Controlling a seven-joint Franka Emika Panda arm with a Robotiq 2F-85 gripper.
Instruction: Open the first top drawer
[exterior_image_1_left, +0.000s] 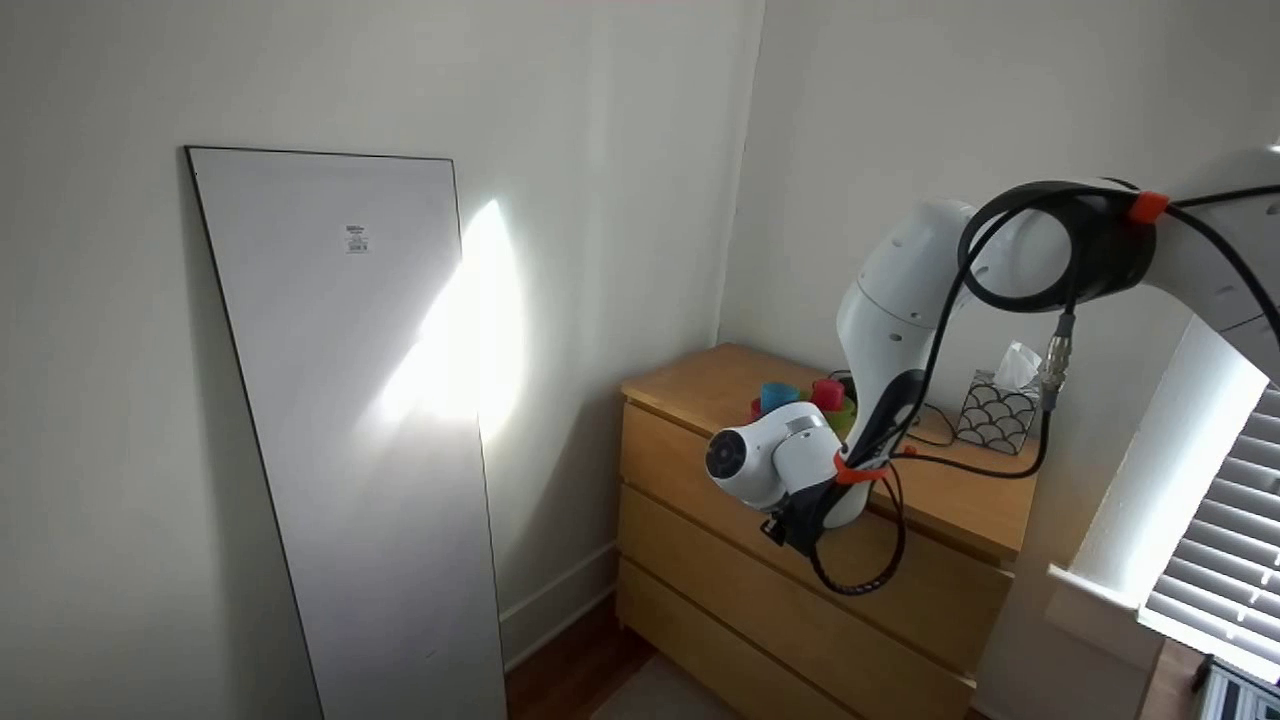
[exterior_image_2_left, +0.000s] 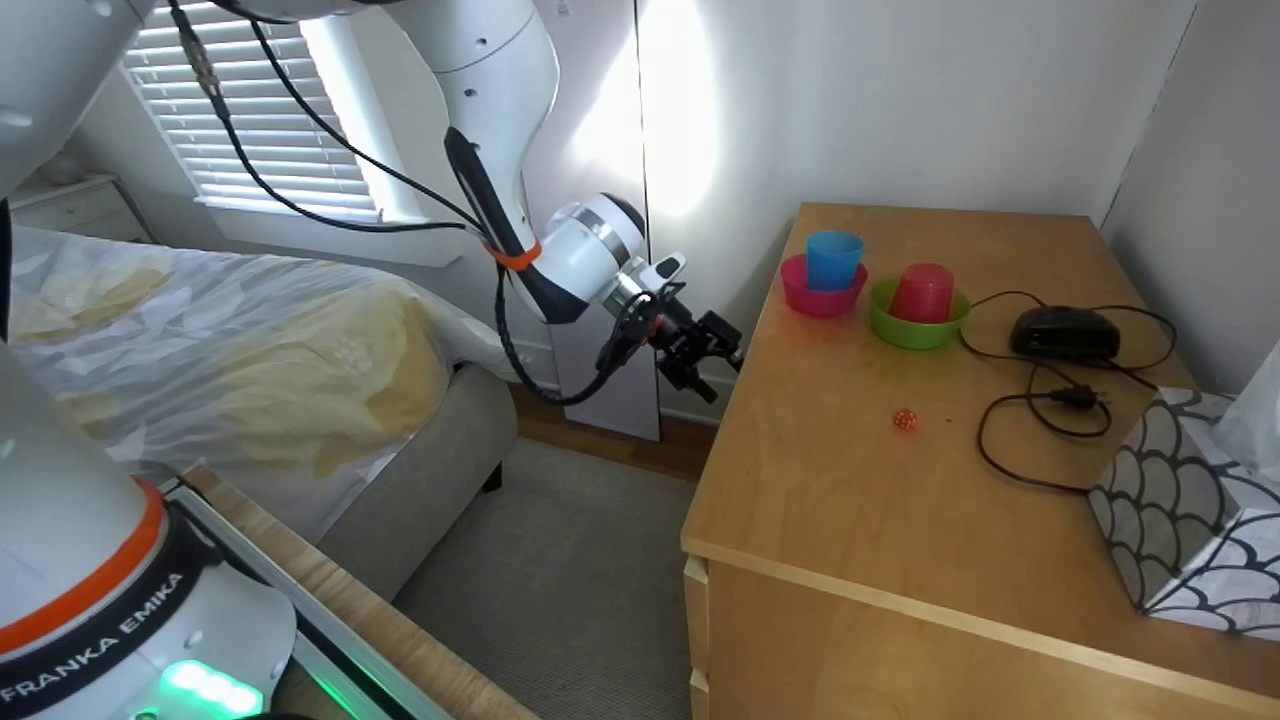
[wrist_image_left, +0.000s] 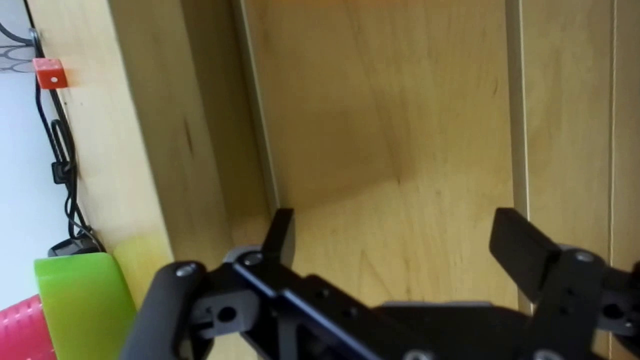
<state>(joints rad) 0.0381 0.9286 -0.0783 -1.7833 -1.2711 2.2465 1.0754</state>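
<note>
The first top drawer (exterior_image_1_left: 665, 440) is the upper flat tan front of the dresser and looks shut. Its front (wrist_image_left: 400, 125) fills the middle of the wrist view, with a recess between its upper edge and the dresser top. In an exterior view only its end edge (exterior_image_2_left: 697, 610) shows. My gripper (wrist_image_left: 392, 225) is open and empty, its fingers spread across the drawer front's height. The gripper (exterior_image_2_left: 724, 374) also shows in an exterior view beside the dresser's front edge. Whether the fingertips touch the front I cannot tell. In the exterior view facing the drawers the fingers are hidden behind the wrist.
On the dresser top (exterior_image_2_left: 800, 480) stand a blue cup (exterior_image_2_left: 834, 258) in a pink bowl, a red cup (exterior_image_2_left: 922, 292) in a green bowl (exterior_image_2_left: 910, 333), a red die (exterior_image_2_left: 905, 419), a black device (exterior_image_2_left: 1065, 334) with cables and a tissue box (exterior_image_2_left: 1170, 500). A bed (exterior_image_2_left: 250, 350) stands opposite.
</note>
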